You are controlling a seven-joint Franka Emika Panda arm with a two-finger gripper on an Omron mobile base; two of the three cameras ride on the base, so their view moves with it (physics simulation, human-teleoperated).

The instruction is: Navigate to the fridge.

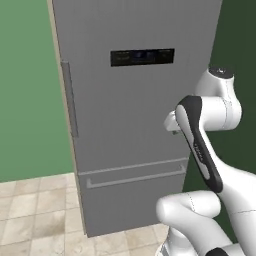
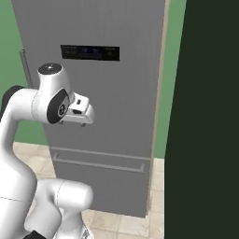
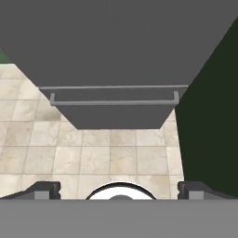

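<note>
The fridge [image 1: 130, 125] stands straight ahead, a tall matte-grey unit with a black display strip [image 1: 142, 56] near its top. A long vertical bar handle [image 1: 70, 97] runs down its left edge and a horizontal handle [image 1: 135, 177] crosses the lower drawer. From the right base view the fridge [image 2: 116, 93] shows beige trim on its right side. The hand view looks down the fridge front [image 3: 116, 46] to the drawer handle [image 3: 114, 98]. My gripper [image 3: 121, 188] is open and holds nothing, its fingertips [image 3: 46, 188] wide apart. The hand hangs just before the fridge door.
A green wall [image 1: 30, 100] lies to the left of the fridge. A tall, very dark panel [image 2: 205, 116] rises close on the right. Beige floor tiles [image 3: 93, 153] stretch between my base and the fridge's foot.
</note>
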